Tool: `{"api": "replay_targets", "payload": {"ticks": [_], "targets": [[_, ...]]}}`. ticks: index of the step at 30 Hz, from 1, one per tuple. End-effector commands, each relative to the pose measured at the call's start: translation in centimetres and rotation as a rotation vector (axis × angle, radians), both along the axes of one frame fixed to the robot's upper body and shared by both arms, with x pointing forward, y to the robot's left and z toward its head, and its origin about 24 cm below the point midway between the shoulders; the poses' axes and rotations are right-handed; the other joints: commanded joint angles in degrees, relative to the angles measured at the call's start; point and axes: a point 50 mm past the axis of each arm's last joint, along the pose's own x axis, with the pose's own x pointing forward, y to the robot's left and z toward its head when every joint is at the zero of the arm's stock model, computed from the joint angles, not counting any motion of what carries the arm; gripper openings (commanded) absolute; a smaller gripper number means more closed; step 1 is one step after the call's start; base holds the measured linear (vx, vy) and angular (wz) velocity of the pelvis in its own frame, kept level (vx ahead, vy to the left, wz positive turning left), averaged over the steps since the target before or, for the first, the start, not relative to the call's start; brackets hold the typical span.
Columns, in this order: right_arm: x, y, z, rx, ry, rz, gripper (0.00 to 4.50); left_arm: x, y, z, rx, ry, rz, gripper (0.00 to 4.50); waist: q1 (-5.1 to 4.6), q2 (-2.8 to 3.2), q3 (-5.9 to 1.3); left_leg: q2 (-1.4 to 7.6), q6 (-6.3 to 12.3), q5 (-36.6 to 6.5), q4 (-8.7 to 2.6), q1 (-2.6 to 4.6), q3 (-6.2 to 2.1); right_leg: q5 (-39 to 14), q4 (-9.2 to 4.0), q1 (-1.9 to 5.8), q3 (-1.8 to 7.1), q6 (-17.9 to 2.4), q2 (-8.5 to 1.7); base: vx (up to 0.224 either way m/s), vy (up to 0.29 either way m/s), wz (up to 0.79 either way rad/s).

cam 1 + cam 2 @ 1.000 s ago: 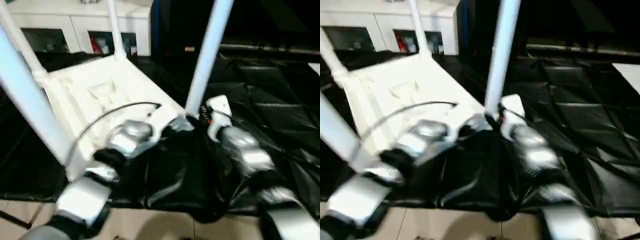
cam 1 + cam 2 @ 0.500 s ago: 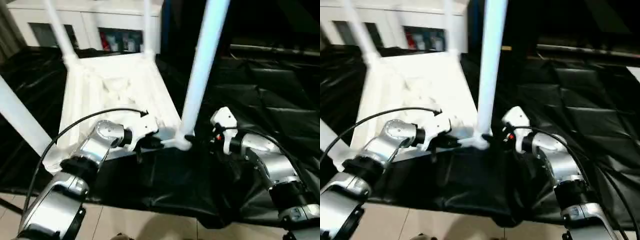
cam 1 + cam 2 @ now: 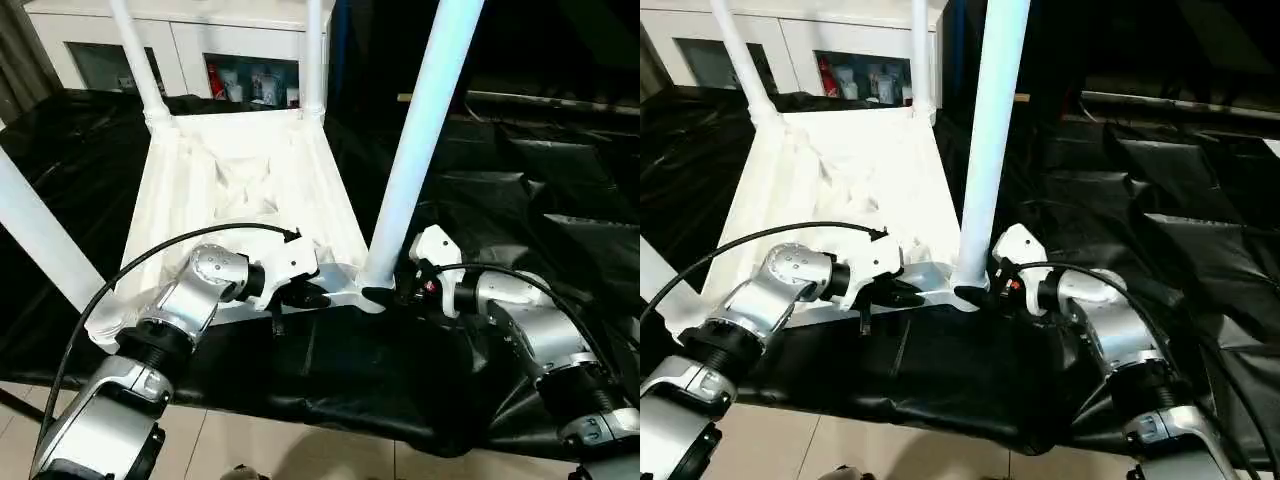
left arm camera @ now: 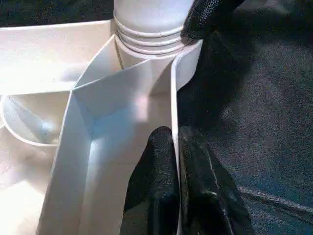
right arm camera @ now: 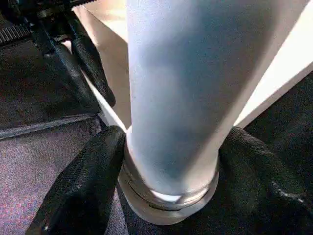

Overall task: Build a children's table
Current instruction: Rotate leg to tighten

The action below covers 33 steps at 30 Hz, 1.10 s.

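The white tabletop (image 3: 240, 190) lies upside down on a black sheet, ribbed underside up. White legs stand in its corner sockets: two at the far corners (image 3: 140, 60) (image 3: 313, 55), one at the near left (image 3: 40, 240) and one at the near right (image 3: 420, 150). My left gripper (image 4: 175, 134) is shut on the tabletop's thin rim wall just beside the near right socket. My right gripper (image 5: 171, 186) grips the base of the near right leg (image 5: 176, 98), one black finger (image 5: 83, 191) on each side, touching it just above the socket.
A white cabinet (image 3: 200, 40) with glass doors stands behind the table. The crumpled black sheet (image 3: 520, 200) covers the ground to the right and front; pale floor tiles (image 3: 300, 450) show at the near edge. A black cable (image 3: 150, 260) arcs over my left forearm.
The tabletop has turned on the sheet as my arms moved. Both grippers keep the same holds at the near right corner.
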Motion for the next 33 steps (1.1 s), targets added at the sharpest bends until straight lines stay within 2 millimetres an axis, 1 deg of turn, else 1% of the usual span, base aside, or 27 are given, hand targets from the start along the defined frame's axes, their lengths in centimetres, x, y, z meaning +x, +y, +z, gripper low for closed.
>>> {"api": "replay_targets", "payload": {"ticks": [1, 2, 3, 5, 8, 9, 12, 13, 15, 16, 17, 18, 19, 20, 21, 22, 23, 24, 25, 26, 27, 28, 29, 30, 31, 32, 33], "targets": [[0.2, 0.2, 0.0, -0.013, 0.006, 0.007, 2.99, -0.5, -0.7, -0.4, 0.018, 0.016, -0.049, 0.0, -0.14, -0.71, -3.96, 1.23, 2.14, -13.8, -3.7, 0.8, -0.38, -13.8, -3.01, 2.62, 1.88, -12.4, -2.45, 0.0, 0.0, 0.0], [0.2, 0.2, 0.0, -0.009, 0.008, 0.004, 2.99, -0.5, -0.7, -0.4, 0.016, 0.015, -0.047, 0.0, -0.15, -0.67, -3.95, 1.24, 2.14, -13.8, -3.7, 0.82, -0.39, -13.9, -3.01, 2.62, 1.88, -12.4, -2.45, 0.0, 0.0, 0.0], [0.3, 0.2, 0.0, -0.006, 0.008, 0.002, 2.78, -0.5, -0.7, -0.4, 0.015, 0.014, -0.046, 0.0, -0.14, -0.64, -3.98, 1.21, 2.16, -13.7, -3.66, 0.79, -0.38, -13.7, -3.0, 2.65, 1.9, -12.4, -2.43, 0.0, 0.0, 0.0], [0.3, 0.2, 0.0, 0.0, 0.009, 0.0, 2.68, -0.5, -0.7, -0.4, 0.016, 0.016, -0.046, 0.0, -0.16, -0.62, -4.0, 1.19, 2.18, -13.5, -3.65, 0.76, -0.39, -13.4, -2.95, 2.7, 1.89, -12.4, -2.41, 0.0, 0.0, 0.0], [0.4, 0.2, 0.1, 0.007, 0.008, 0.0, 2.64, -0.5, -0.8, -0.3, 0.019, 0.019, -0.046, 0.0, -0.18, -0.54, -4.03, 1.19, 2.21, -13.4, -3.63, 0.78, -0.39, -12.8, -2.89, 2.71, 1.86, -12.6, -2.38, 0.0, 0.0, 0.0], [0.4, 0.2, 0.1, 0.008, 0.009, 0.001, 2.64, -0.5, -0.8, -0.3, 0.02, 0.019, -0.046, 0.0, -0.2, -0.61, -4.05, 1.16, 2.2, -13.4, -3.59, 0.76, -0.37, -12.8, -2.88, 2.75, 1.85, -12.7, -2.38, 0.0, 0.0, 0.0], [0.3, 0.3, 0.0, 0.011, 0.014, 0.006, 2.62, -0.5, -0.7, -0.3, 0.021, 0.023, -0.046, 0.0, -0.18, -0.47, -4.06, 1.19, 2.15, -13.4, -3.58, 0.82, -0.39, -12.7, -2.88, 2.72, 1.86, -12.8, -2.38, 0.0, 0.0, 0.0], [0.2, 0.3, -0.1, 0.012, 0.017, 0.008, 2.62, -0.5, -0.7, -0.3, 0.022, 0.026, -0.048, 0.0, -0.2, -0.53, -4.08, 1.18, 2.17, -13.4, -3.58, 0.81, -0.39, -12.5, -2.84, 2.76, 1.85, -12.9, -2.35, 0.0, 0.0, 0.0], [0.1, 0.3, -0.3, 0.01, 0.019, 0.008, 2.62, -0.5, -0.7, -0.4, 0.023, 0.029, -0.044, 0.0, -0.18, -0.37, -4.17, 1.18, 2.26, -12.8, -3.52, 0.82, -0.4, -11.2, -2.67, 2.81, 1.84, -13.2, -2.32, 0.0, 0.0, 0.0], [0.2, 0.2, -0.6, 0.006, 0.018, -0.022, 2.62, -0.4, -0.7, -0.5, 0.023, 0.025, -0.015, 0.0, -0.21, -0.39, -4.16, 1.18, 2.31, -12.8, -3.51, 0.81, -0.38, -11.0, -2.68, 2.8, 1.84, -13.3, -2.29, 0.0, 0.0, 0.0], [0.5, 0.1, -1.0, 0.002, 0.014, -0.084, 2.62, 0.0, -0.8, -0.7, 0.019, 0.016, 0.032, 0.0, -0.27, -0.18, -4.16, 1.15, 2.24, -12.8, -3.47, 0.84, -0.36, -10.6, -2.66, 2.76, 1.85, -13.6, -2.29, 0.0, 0.0, 0.0], [0.5, 0.1, -1.0, 0.002, 0.014, -0.084, 2.62, 0.0, -0.8, -0.7, 0.019, 0.016, 0.032, 0.0, -0.42, -0.23, -4.07, 1.13, 2.14, -13.2, -3.49, 0.79, -0.3, -10.9, -2.77, 2.66, 1.89, -13.6, -2.31, 0.0, 0.0, 0.0], [0.9, -0.1, -2.0, 0.019, 0.036, -0.226, 2.62, 0.8, -1.2, -0.8, 0.013, -0.011, 0.124, 0.0, -0.49, -0.36, -4.01, 1.05, 1.65, -14.4, -3.59, 0.86, -0.4, -13.0, -3.02, 2.75, 1.8, -13.2, -2.34, 0.0, 0.0, 0.0], [0.9, -0.1, -2.0, 0.019, 0.036, -0.226, 2.62, 0.8, -1.2, -0.8, 0.013, -0.011, 0.124, 0.0, -0.64, -0.34, -3.79, 0.89, 1.05, -16.1, -3.63, 1.13, -0.36, -16.3, -3.5, 2.43, 1.81, -12.5, -2.35, 0.0, 0.0, 0.0], [1.3, -0.2, -2.5, 0.032, 0.049, -0.317, 2.62, 1.2, -1.5, -0.9, 0.014, -0.018, 0.17, 0.0, -0.92, -0.37, -3.74, 0.86, 0.38, -17.4, -3.75, 1.13, -0.5, -19.6, -3.75, 2.48, 1.73, -11.6, -2.35, 0.0, 0.0, 0.0], [1.8, -0.1, -3.0, 0.047, 0.064, -0.432, 2.62, 1.8, -1.8, -0.9, 0.013, -0.028, 0.238, 0.0, -0.84, -0.32, -3.74, 0.77, 0.05, -17.8, -3.77, 1.2, -0.62, -20.9, -3.89, 2.44, 1.66, -11.0, -2.42, 0.0, 0.0, 0.0], [2.2, -0.1, -3.4, 0.054, 0.075, -0.536, 2.62, 2.2, -2.2, -0.9, 0.014, -0.033, 0.299, 0.0, -1.1, 0.06, -3.69, 0.7, -0.64, -18.6, -3.84, 1.25, -0.73, -22.1, -4.15, 2.25, 1.62, -10.4, -2.34, 0.0, 0.0, 0.0], [2.6, 0.2, -3.7, 0.067, 0.088, -0.633, 2.62, 2.7, -2.7, -0.9, 0.008, -0.034, 0.371, 0.0, -1.54, 0.19, -3.72, 0.67, -1.38, -19.6, -3.85, 1.38, -0.8, -22.8, -4.15, 2.13, 1.59, -10.3, -2.32, 0.0, 0.0, 0.0], [2.6, 0.2, -3.7, 0.067, 0.088, -0.633, 2.62, 2.7, -2.7, -0.9, 0.008, -0.034, 0.371, 0.0, -1.78, 0.12, -3.74, 0.56, -1.58, -20.0, -3.84, 1.42, -0.83, -23.2, -4.23, 2.02, 1.54, -10.1, -2.26, -0.064, 0.007, -0.02], [3.2, 0.7, -3.9, 0.072, 0.097, -0.748, 2.62, 3.2, -3.4, -0.8, 0.0, -0.03, 0.451, 0.0, -2.08, 0.0, -3.74, 0.52, -1.42, -20.6, -3.85, 1.3, -0.99, -23.9, -4.4, 2.27, 1.36, -9.8, -2.23, 0.0, 0.0, 0.0], [3.5, 1.2, -3.9, 0.069, 0.101, -0.796, 2.62, 3.3, -3.8, -0.9, 0.005, -0.031, 0.478, 0.0, -2.33, 0.22, -3.71, 0.48, -1.25, -20.7, -3.84, 1.25, -0.97, -24.1, -4.59, 2.11, 1.38, -9.7, -2.28, 0.0, 0.0, 0.0], [3.6, 1.5, -3.9, 0.066, 0.102, -0.818, 2.62, 3.4, -4.0, -0.9, 0.009, -0.034, 0.496, 0.0, -2.5, 0.16, -3.71, 0.38, -1.21, -20.9, -3.8, 1.18, -0.99, -24.5, -4.64, 2.11, 1.3, -9.5, -2.21, 0.0, 0.0, 0.0], [4.0, 2.4, -3.8, 0.039, 0.082, -0.863, 2.62, 3.5, -4.6, -1.1, 0.02, -0.04, 0.533, 0.0, -2.6, -0.09, -3.77, 0.32, -0.96, -21.1, -3.82, 1.05, -1.06, -24.9, -4.73, 2.24, 1.17, -9.2, -2.2, 0.0, 0.0, 0.0], [4.0, 2.7, -3.8, 0.032, 0.073, -0.865, 2.62, 3.5, -4.8, -1.2, 0.022, -0.041, 0.54, 0.0, -2.85, 0.04, -3.7, 0.25, -1.05, -21.4, -3.74, 1.19, -1.03, -25.5, -4.85, 1.88, 1.18, -9.1, -2.14, 0.0, 0.0, 0.0], [4.1, 3.1, -3.7, 0.021, 0.06, -0.867, 2.62, 3.5, -5.0, -1.2, 0.024, -0.042, 0.55, 0.0, -2.79, 0.01, -3.71, 0.23, -0.88, -21.8, -3.75, 1.35, -1.07, -26.0, -5.04, 1.9, 1.06, -8.9, -2.18, 0.0, 0.0, 0.0], [4.2, 3.5, -3.7, 0.01, 0.05, -0.856, 2.62, 3.5, -5.1, -1.3, 0.024, -0.043, 0.557, 0.0, -2.81, -0.06, -3.75, 0.19, -0.37, -21.9, -3.68, 1.28, -1.03, -25.9, -5.14, 1.92, 1.04, -8.7, -2.18, 0.0, 0.0, 0.0], [4.2, 4.0, -3.6, 0.008, 0.044, -0.845, 2.62, 3.5, -5.4, -1.3, 0.026, -0.045, 0.558, 0.0, -2.89, 0.05, -3.79, 0.26, -0.14, -21.8, -3.75, 1.1, -1.07, -25.1, -5.05, 1.96, 1.06, -8.8, -2.16, 0.0, 0.0, 0.0]]}}
